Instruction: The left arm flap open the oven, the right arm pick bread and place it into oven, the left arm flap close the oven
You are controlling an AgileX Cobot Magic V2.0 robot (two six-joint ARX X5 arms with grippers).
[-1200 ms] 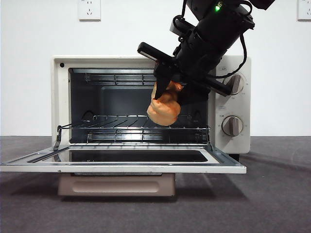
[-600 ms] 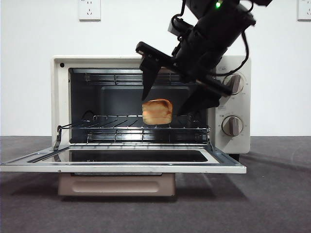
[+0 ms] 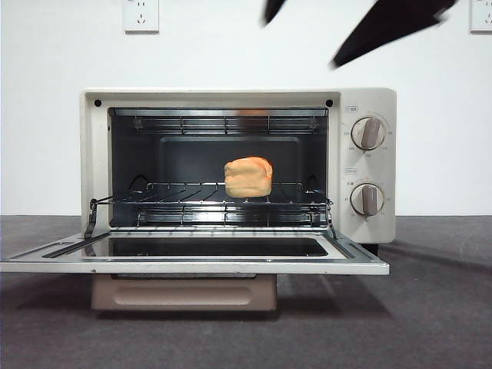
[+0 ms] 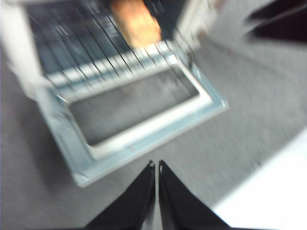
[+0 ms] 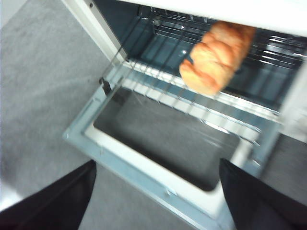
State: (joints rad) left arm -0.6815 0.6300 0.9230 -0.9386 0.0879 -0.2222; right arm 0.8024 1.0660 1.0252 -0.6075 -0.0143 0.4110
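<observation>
The small golden-orange bread loaf (image 3: 248, 177) now sits by itself on the wire rack (image 3: 211, 201) inside the cream-white toaster oven (image 3: 369, 165), a little right of the middle of the cavity. A second ago the right arm's black gripper was clamped around it just over the rack; half a second ago the jaws had let go and stood spread on either side of it. Now that gripper (image 3: 338, 31) has pulled up and away, showing only as dark tips above the oven's top edge. So the placing step looks finished, and what remains is shutting the glass-paned door (image 3: 192, 257), which lies folded down flat in front of the oven.

From its own camera, the right gripper (image 5: 158, 191) has its jaws spread wide and empty, with the open door and the loaf (image 5: 218, 55) in the space between them, well clear of both.

The left arm's black gripper (image 4: 157, 167) hangs high above the grey table (image 4: 249, 105), well away from the door's front edge (image 4: 148, 129), its two jaws pressed together and holding nothing. It still has to come down and move in to go under that edge and flip the door up.
</observation>
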